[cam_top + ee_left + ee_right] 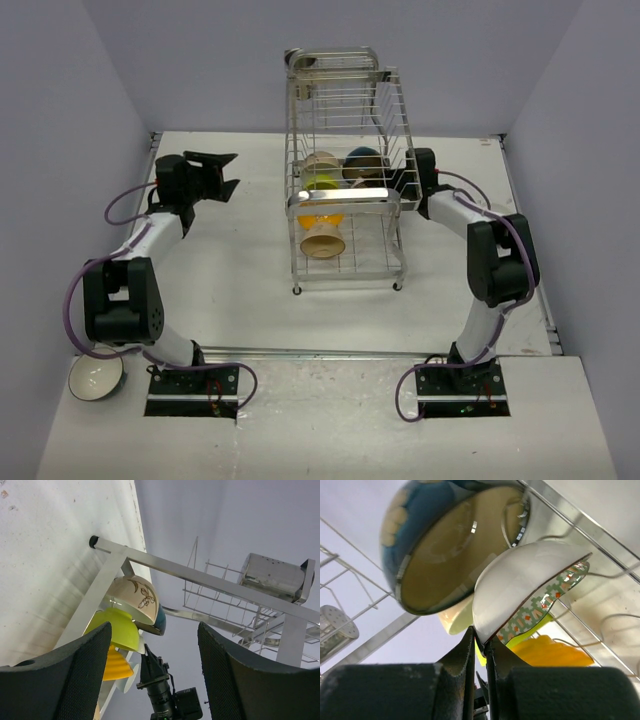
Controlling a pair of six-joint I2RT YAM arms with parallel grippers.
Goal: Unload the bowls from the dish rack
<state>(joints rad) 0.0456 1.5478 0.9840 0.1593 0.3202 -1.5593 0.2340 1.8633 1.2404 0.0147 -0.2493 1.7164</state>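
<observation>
Dish rack (346, 197): chrome wire, two tiers, mid-table (240, 280), bowls standing on edge inside.
Right gripper (483, 642): pinched tight on the rim of the white bowl (520, 590), which has a green-and-orange geometric band inside; blue bowl (455, 550) just beside it.
Left gripper (225, 173): fingers spread, holding nothing, left of the rack.
Cream bowl (132, 597): brown leaf motif.
Pale bowl (95, 377): beside the left arm's base.

White links (150, 238), black joints (120, 300), purple cables (67, 305), black base plates (193, 388), black mesh-textured fingers (85, 675).
</observation>
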